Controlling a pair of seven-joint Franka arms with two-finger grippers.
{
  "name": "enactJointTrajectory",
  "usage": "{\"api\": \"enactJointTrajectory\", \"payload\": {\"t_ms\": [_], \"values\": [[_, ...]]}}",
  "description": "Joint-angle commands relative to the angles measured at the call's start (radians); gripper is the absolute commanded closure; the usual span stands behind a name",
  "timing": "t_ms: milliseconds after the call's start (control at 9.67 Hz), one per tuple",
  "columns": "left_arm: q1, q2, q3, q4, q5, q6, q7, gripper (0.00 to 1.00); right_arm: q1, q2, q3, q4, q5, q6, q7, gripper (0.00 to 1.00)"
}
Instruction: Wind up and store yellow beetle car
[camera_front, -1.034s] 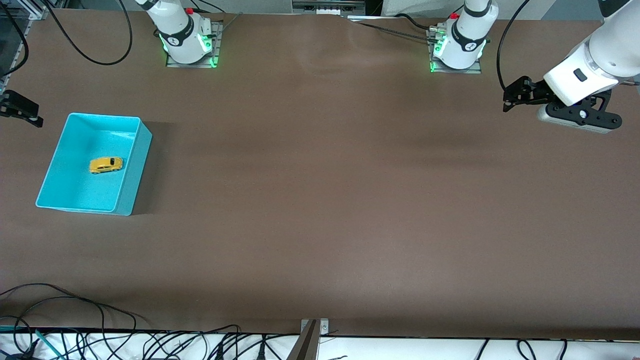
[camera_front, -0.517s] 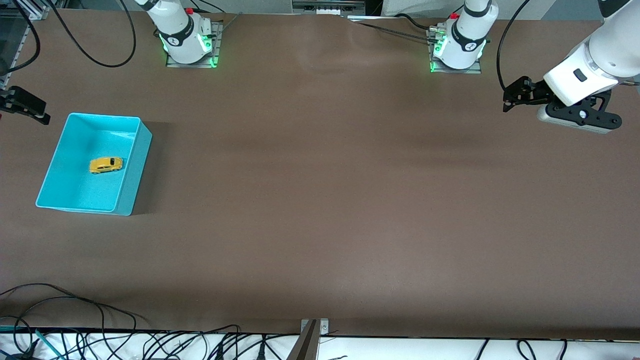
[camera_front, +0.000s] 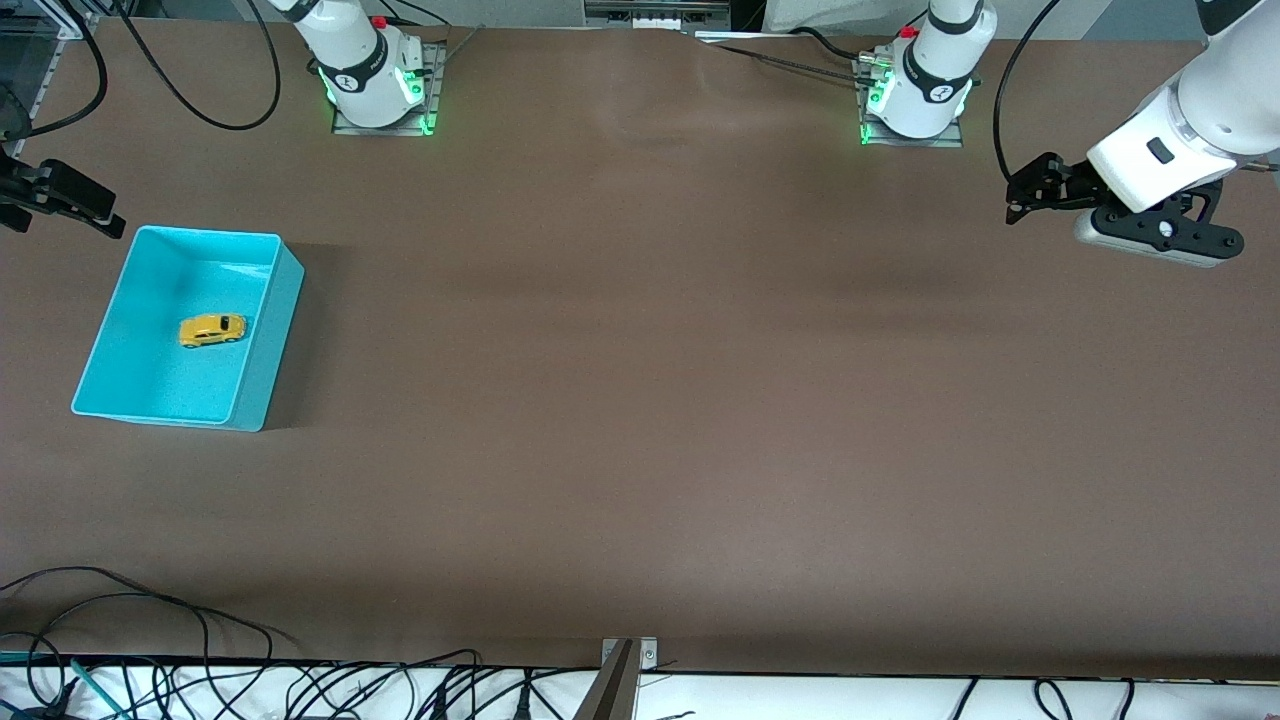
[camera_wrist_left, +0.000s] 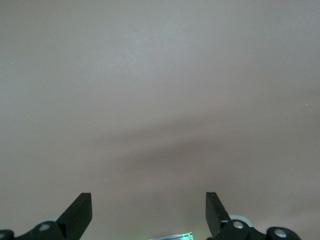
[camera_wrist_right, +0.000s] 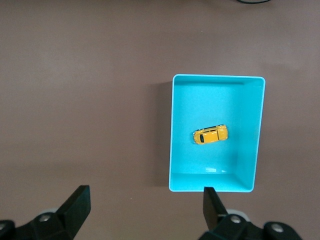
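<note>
The right gripper (camera_front: 60, 195) is hanging with its jaws spread apart and empty, over the table (camera_front: 640, 400) just beside the turquoise bin (camera_front: 262, 360) at the right arm's end. The yellow beetle car (camera_front: 211, 330) is resting on its wheels inside this bin. The left gripper (camera_front: 1030, 190) is waiting over the left arm's end, jaws likewise apart and empty.

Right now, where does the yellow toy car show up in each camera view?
Front view: the yellow car lies inside the turquoise bin, toward the right arm's end of the table.
Left wrist view: not in it, only bare table.
Right wrist view: car mid-bin.
Shared landmark: the bin.
</note>
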Motion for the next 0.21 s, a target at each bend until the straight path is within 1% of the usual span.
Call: {"api": "enactJointTrajectory", "payload": {"t_ms": [0, 103], "values": [[0.001, 0.018, -0.001, 0.037, -0.02, -0.024, -0.011, 0.0, 0.019, -0.002, -0.016, 0.004, 0.02, -0.016, 0.019, 0.0], [0.001, 0.018, -0.003, 0.037, -0.019, -0.024, -0.011, 0.0, 0.023, -0.002, -0.016, 0.004, 0.02, -0.016, 0.041, 0.0]]}}
